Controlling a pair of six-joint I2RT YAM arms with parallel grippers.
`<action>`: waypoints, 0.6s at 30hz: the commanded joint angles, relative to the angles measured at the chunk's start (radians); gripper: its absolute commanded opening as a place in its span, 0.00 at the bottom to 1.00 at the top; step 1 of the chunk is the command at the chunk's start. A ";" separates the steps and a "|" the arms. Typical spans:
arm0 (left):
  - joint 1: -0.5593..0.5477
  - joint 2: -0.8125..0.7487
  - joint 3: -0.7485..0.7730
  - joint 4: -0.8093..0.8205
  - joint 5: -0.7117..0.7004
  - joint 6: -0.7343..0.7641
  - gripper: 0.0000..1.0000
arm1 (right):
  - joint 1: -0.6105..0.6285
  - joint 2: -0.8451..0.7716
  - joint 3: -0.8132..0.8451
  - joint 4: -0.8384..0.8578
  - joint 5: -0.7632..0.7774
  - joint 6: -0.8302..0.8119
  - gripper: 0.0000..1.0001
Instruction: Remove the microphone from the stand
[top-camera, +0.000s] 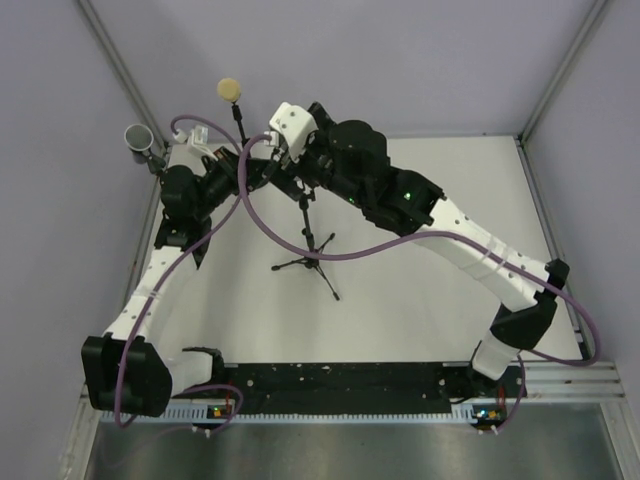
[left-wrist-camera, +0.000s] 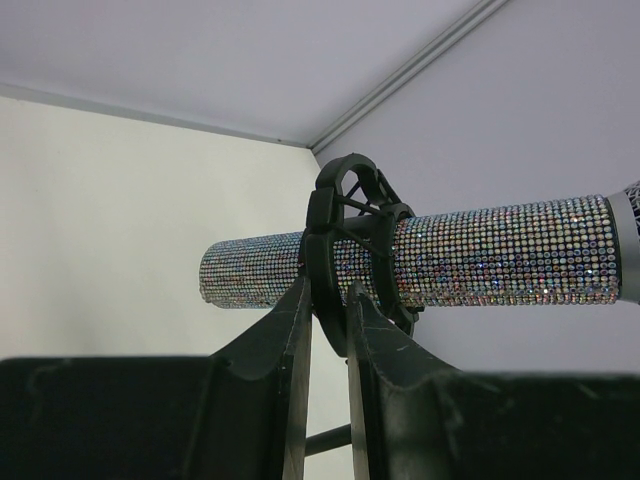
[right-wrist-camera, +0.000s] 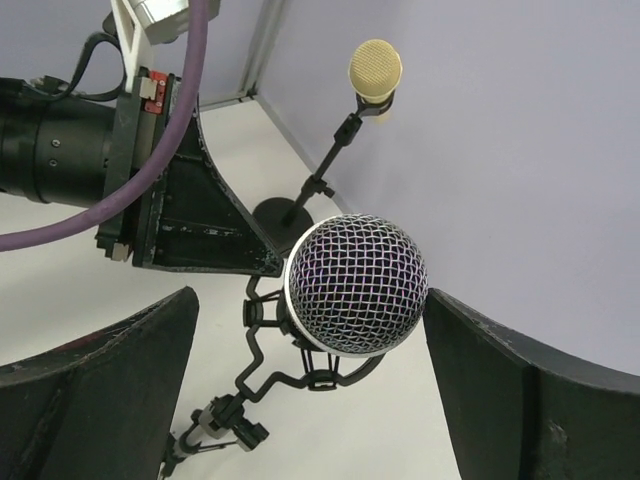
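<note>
The microphone has a rhinestone-covered body (left-wrist-camera: 500, 255) and a silver mesh head (right-wrist-camera: 355, 285). It lies level in the black ring clip (left-wrist-camera: 345, 235) on top of the tripod stand (top-camera: 305, 262). My left gripper (left-wrist-camera: 330, 300) is shut on the clip's ring, its fingers (left-wrist-camera: 285, 340) pinching it from below. My right gripper (right-wrist-camera: 310, 295) is open, its fingers (right-wrist-camera: 520, 390) on either side of the mesh head and apart from it. In the top view both grippers meet above the stand, left (top-camera: 262, 170) and right (top-camera: 297, 163), and hide the microphone.
A second small stand with a yellow foam-headed microphone (right-wrist-camera: 375, 68) stands at the back left (top-camera: 230, 90). A grey cup-shaped object (top-camera: 137, 137) sits by the left wall. Purple cables (top-camera: 270, 225) loop over the table. Walls enclose the sides.
</note>
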 joint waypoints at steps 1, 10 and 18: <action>0.011 -0.017 -0.020 -0.014 -0.017 0.065 0.00 | -0.016 -0.010 -0.016 0.085 0.040 0.031 0.93; 0.011 -0.017 -0.024 -0.006 -0.013 0.063 0.00 | -0.074 -0.007 -0.078 0.107 -0.057 0.077 0.84; 0.011 -0.017 -0.025 -0.003 -0.011 0.063 0.00 | -0.076 0.004 -0.089 0.118 -0.074 0.087 0.70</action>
